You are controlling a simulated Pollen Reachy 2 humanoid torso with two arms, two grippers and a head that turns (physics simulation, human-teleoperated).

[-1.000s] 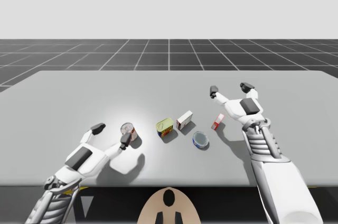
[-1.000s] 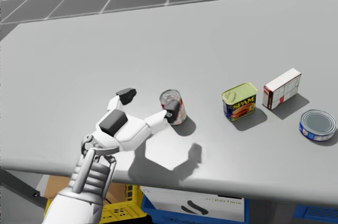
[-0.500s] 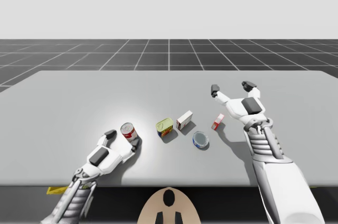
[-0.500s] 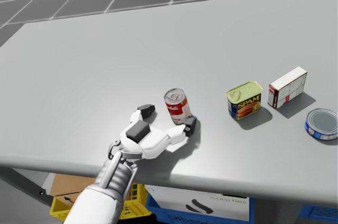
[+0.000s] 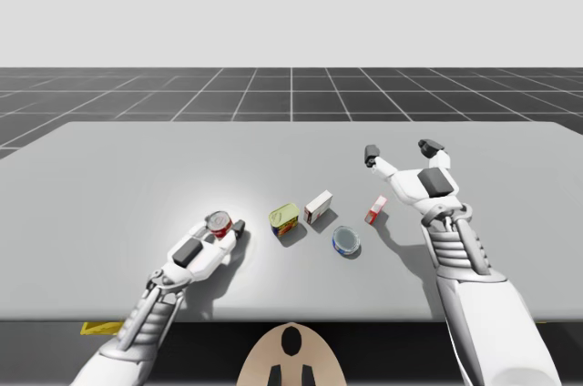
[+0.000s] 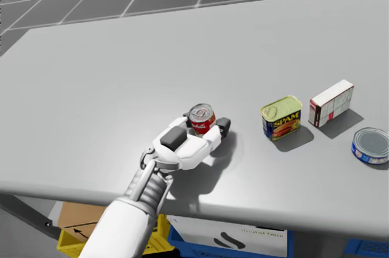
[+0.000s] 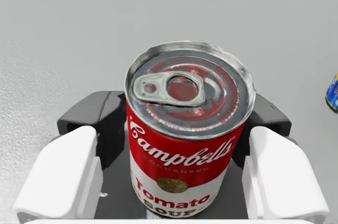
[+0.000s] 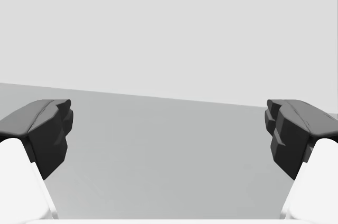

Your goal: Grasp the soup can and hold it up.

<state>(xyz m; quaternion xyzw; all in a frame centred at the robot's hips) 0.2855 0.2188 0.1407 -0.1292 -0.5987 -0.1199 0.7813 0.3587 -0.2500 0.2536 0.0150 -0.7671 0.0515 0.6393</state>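
Observation:
The soup can (image 5: 219,224), red and white with a silver pull-tab lid, stands upright on the grey table (image 5: 137,167) near its front left. My left gripper (image 5: 221,227) lies low on the table with the can between its fingers. In the left wrist view the can (image 7: 185,145) sits deep in that gripper (image 7: 182,123), and both dark pads (image 7: 92,118) press its sides. From the head camera, the can (image 6: 202,118) is clasped in the gripper (image 6: 205,122). My right gripper (image 5: 399,151) hovers open above the table's right part; the right wrist view has this gripper (image 8: 169,129) with nothing between its fingers.
Right of the soup can stand a blue tin with a yellow top (image 5: 284,218), a white-and-red box (image 5: 318,207), a flat round blue can (image 5: 345,240) and a small red box (image 5: 375,209). The table's front edge runs close behind my left wrist.
My left gripper slid forward around the soup can and its fingers closed from wide apart onto the can's sides. The right arm stayed nearly still. My head has turned slightly.

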